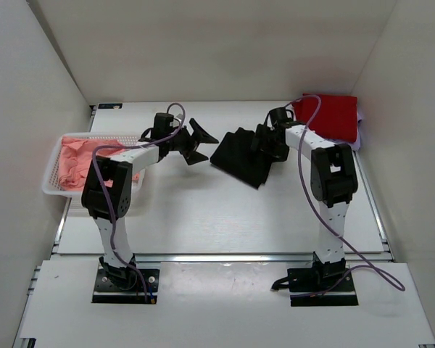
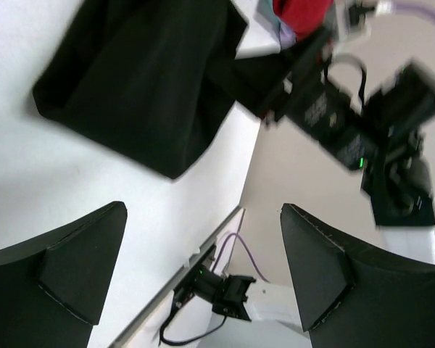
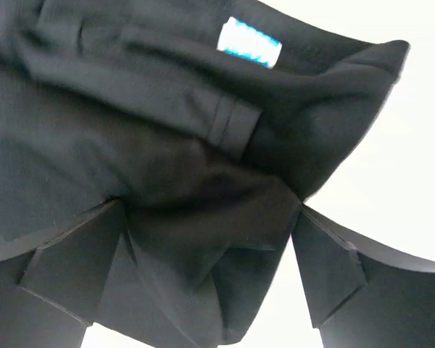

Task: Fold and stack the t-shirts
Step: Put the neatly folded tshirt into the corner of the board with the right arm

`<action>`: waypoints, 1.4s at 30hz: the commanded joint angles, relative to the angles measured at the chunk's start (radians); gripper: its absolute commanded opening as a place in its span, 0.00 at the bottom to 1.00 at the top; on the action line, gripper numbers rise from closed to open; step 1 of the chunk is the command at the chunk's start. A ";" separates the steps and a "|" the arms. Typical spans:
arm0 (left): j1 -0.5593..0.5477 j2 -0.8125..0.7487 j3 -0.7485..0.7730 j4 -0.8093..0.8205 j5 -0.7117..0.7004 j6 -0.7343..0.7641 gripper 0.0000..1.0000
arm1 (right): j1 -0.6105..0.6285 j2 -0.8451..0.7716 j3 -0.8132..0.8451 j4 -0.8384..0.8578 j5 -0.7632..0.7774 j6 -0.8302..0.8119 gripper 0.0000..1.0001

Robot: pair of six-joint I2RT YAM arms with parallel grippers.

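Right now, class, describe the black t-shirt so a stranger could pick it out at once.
On the white table, look at the far middle. The black t-shirt lies crumpled there under the right gripper. Its neighbours are a red t-shirt, far right, and salmon-pink t-shirts in the left basket.

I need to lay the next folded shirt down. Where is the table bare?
Bare: the broad near stretch of table between the two arms, in front of the black t-shirt. Crowded: the basket at left, the red t-shirt at back right, the left hand and right hand mid-table.
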 commanded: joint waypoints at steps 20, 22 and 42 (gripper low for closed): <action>-0.038 -0.226 -0.154 -0.091 0.020 0.070 0.98 | -0.042 -0.121 0.326 -0.031 0.406 -0.592 0.00; -0.039 -0.229 -0.194 -0.094 0.020 0.073 0.99 | -0.062 -0.160 0.341 -0.018 0.403 -0.626 0.00; -0.058 -0.370 -0.337 -0.186 -0.110 0.134 0.99 | -0.564 0.269 0.771 0.194 -0.099 -0.605 0.00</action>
